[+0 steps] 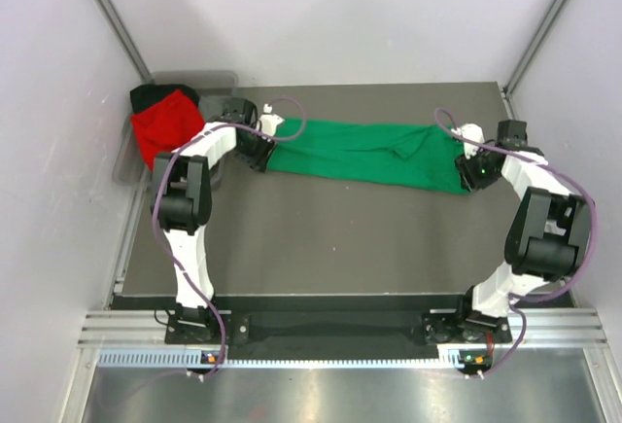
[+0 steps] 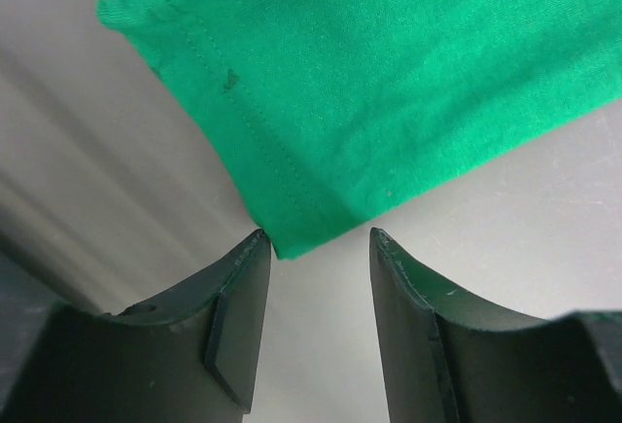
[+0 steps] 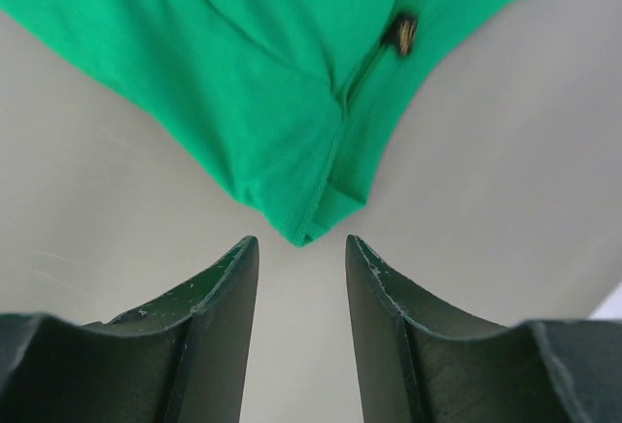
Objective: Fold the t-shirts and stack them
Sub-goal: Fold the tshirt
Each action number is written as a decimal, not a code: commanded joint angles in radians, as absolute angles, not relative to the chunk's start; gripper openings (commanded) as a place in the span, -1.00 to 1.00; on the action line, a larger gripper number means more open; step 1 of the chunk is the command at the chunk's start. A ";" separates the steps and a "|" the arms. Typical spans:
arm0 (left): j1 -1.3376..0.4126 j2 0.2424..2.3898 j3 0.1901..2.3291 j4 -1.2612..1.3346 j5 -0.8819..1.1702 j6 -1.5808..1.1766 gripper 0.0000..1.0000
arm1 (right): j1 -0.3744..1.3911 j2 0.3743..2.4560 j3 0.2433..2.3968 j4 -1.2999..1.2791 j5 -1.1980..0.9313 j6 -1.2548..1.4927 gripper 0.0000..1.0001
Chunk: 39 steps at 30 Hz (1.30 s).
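**A:** Dark table point(image 1: 340, 248), white walls on three sides. Do the grippers hold anything?

**B:** No. The left gripper point(image 2: 316, 238) has its jaws apart, and a hemmed corner of the green shirt point(image 1: 360, 154) points into the mouth of the gap. The right gripper point(image 3: 301, 240) is the same at the other end, with its jaws parted and a bunched corner just at their tips.

**A:** And the shirt itself?

**B:** It lies flat as a long band across the far half of the table, stretched between the two grippers.

**A:** So the step is taking both ends?

**B:** I'd judge so. Each gripper should go further in before closing, past the stitching and over every layer. A bite on the tip alone would likely slip, and the right corner is folded over a seam. Close both together and lift level, or the band skews.

**A:** And beyond that?

**B:** The red shirt point(image 1: 167, 126) and the black shirt point(image 1: 149, 97) are heaped unfolded in the bin point(image 1: 219, 80), far left.
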State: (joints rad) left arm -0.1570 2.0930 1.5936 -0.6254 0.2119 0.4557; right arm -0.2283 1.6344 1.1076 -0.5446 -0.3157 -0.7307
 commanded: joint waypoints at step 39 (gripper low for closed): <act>-0.166 1.784 1.264 -0.657 0.256 0.428 -1.00 | -0.420 1.658 1.043 -0.716 -0.333 -0.926 -0.97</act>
State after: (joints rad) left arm -0.1635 1.8927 1.3155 -0.6308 0.2470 0.4255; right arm -0.3847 1.7210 1.0527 -0.6464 -0.3557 -0.8490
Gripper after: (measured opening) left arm 0.034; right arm 0.023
